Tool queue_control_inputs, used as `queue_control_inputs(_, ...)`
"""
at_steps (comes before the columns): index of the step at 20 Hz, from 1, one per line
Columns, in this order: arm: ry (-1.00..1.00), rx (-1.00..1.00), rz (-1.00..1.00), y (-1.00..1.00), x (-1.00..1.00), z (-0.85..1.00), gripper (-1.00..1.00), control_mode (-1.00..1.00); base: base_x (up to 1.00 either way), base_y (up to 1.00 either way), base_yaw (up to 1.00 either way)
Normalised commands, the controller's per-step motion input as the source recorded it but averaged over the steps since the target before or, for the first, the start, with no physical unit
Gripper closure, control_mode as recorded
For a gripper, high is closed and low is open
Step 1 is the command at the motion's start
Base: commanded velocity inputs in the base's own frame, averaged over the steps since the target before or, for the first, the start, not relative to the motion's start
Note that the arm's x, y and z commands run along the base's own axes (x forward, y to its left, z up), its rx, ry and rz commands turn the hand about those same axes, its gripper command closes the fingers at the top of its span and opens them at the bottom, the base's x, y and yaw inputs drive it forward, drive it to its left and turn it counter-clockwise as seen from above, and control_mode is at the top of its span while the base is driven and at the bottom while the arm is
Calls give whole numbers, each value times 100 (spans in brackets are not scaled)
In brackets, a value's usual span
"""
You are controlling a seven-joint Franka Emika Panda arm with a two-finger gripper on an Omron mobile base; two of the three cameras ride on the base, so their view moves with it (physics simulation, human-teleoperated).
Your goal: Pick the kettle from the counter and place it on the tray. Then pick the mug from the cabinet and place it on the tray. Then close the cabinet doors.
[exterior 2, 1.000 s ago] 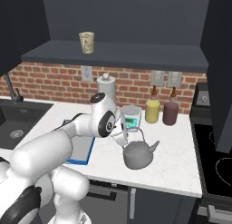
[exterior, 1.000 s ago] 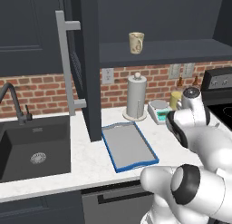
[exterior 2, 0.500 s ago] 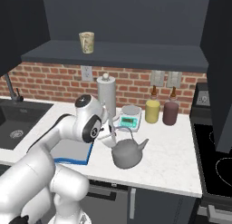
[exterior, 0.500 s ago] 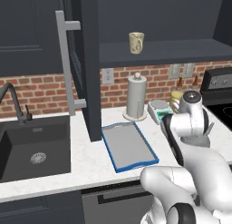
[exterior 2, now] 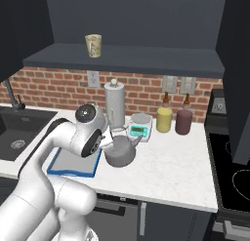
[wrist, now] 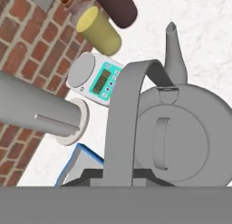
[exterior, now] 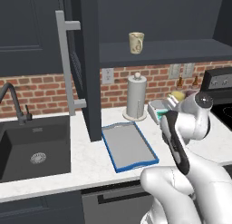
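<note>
From the right base view, the black sink (exterior 2: 19,137) sits at the far left of the white tabletop (exterior 2: 171,171). Next comes the tray (exterior 2: 73,164) – flat, blue-rimmed, partly behind the arm. Just right of it the kettle (exterior 2: 119,152) hangs off the tabletop, its loop handle clamped in the hand (exterior 2: 106,137). In the hand view that handle (wrist: 124,119) arches straight up out of the closed fingers. Behind stand the tall grey cylinder (exterior 2: 114,108), the white-teal scale (exterior 2: 139,128), then the yellow cylinder (exterior 2: 164,119) and maroon cylinder (exterior 2: 184,120). The mug (exterior 2: 93,45) rests on the cabinet shelf (exterior 2: 127,59) – both doors stand open.
</note>
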Motion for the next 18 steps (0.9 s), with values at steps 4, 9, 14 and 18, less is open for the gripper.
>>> queue_control_inputs(4, -18, 18, 22, 58, 1, 9, 100, -100, 0, 0, 0)
queue_control_inputs(9, -18, 23, 14, 59, 6, 0, 100, -100, 0, 0, 0)
queue_control_inputs(14, -1, 6, 2, 63, 41, 3, 100, -100, 0, 0, 0)
queue_control_inputs(18, 11, 0, 0, 40, 63, 1, 100, -100, 0, 0, 0)
